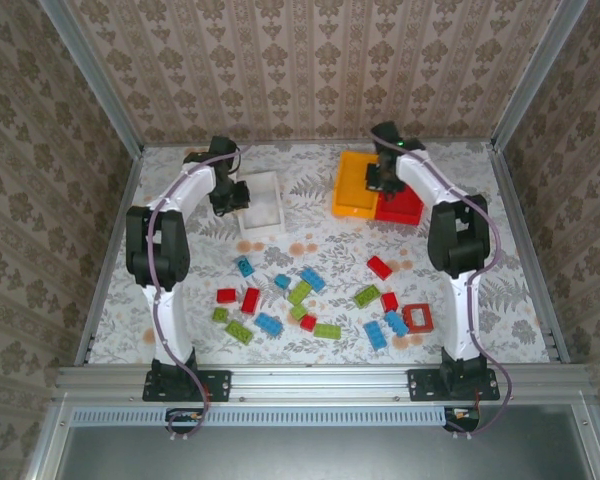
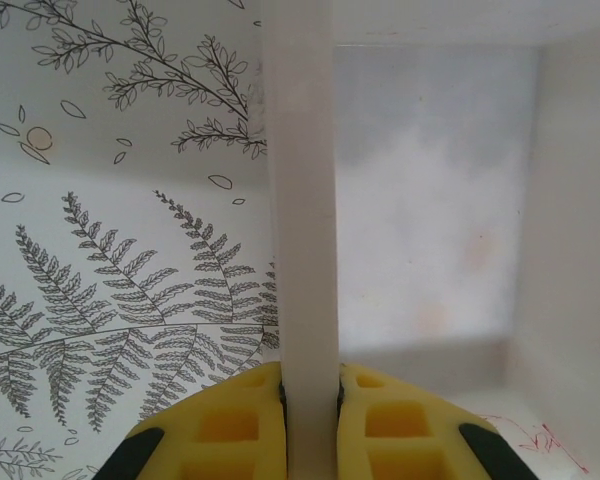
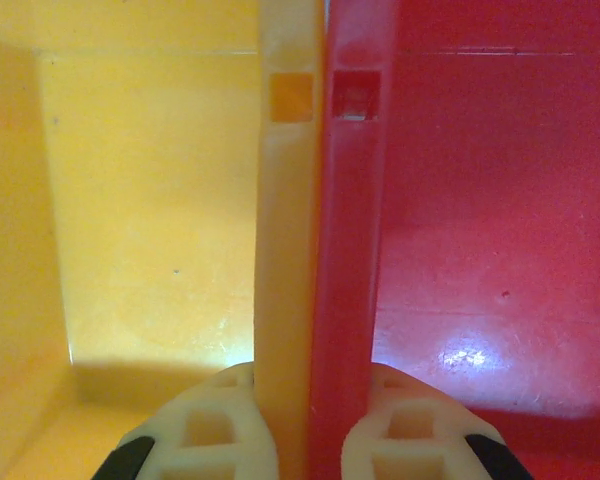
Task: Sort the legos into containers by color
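Left pincer (image 1: 230, 193) is clenched on the left wall of the white bin (image 1: 263, 205), far left-centre of the tabletop (image 1: 320, 240). Right pincer (image 1: 383, 180) is clenched across two walls at once: yellow bin (image 1: 352, 190) and red bin (image 1: 408, 208) sit touching at far right, and it pinches their shared edge. No bricks in any bin that I can see.

Legos (image 1: 300, 293) are all loose in a band on the near side, well apart from both pincers, back toward the arm bases. What comes next is dragging the yellow and red bins, and my read is the travel runs right to left. White bin's long axis runs near-far. Left arm is nearer the left cluster, right arm nearer the right-hand bricks.

Top view gives the layout but not the grip. Left wrist view shows pads (image 2: 230, 425) tight on either side of the white wall. Right wrist view shows the yellow and red walls pressed together between the pads (image 3: 420, 430).
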Available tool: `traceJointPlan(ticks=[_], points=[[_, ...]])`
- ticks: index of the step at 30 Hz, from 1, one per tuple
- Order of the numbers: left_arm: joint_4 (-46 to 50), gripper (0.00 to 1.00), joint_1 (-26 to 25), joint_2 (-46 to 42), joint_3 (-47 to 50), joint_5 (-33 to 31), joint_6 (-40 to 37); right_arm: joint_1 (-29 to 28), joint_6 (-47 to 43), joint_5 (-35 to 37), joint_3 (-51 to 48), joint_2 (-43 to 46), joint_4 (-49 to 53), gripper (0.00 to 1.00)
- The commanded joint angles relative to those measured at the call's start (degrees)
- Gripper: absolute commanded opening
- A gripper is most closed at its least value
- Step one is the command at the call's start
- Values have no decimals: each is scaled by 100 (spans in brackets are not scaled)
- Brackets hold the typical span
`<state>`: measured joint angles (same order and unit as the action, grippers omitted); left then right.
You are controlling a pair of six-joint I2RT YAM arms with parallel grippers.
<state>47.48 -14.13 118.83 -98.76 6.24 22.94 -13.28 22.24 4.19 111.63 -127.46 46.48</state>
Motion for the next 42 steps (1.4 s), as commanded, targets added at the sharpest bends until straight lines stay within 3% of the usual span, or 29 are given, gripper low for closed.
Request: traceJointPlan(ticks=[1,11,28,29,31,35,39,42], points=[[247,4,7,113,-292,10,-510,-529,36,-40,-348,478,-17,0],[429,2,33,-63,-151,110,-1250,-1220,488,-190,-539,524,-184,0],[295,2,-19,88,-148,417,-987,-1362,721,-178,121,-95,77,0],[283,2,-15,88,-144,415,-970,-1362,712,-166,122,-82,97,1],[280,4,-22,66,-126,407,-945,-1362,696,-155,122,-68,124,11],[292,18,-25,-5,-120,437,-881,-1363,693,-134,122,-10,187,32],[284,38,-37,-230,-58,413,-732,-1356,686,-120,173,147,229,42],[268,47,-34,-519,37,298,-553,-1354,660,-72,260,311,321,47]])
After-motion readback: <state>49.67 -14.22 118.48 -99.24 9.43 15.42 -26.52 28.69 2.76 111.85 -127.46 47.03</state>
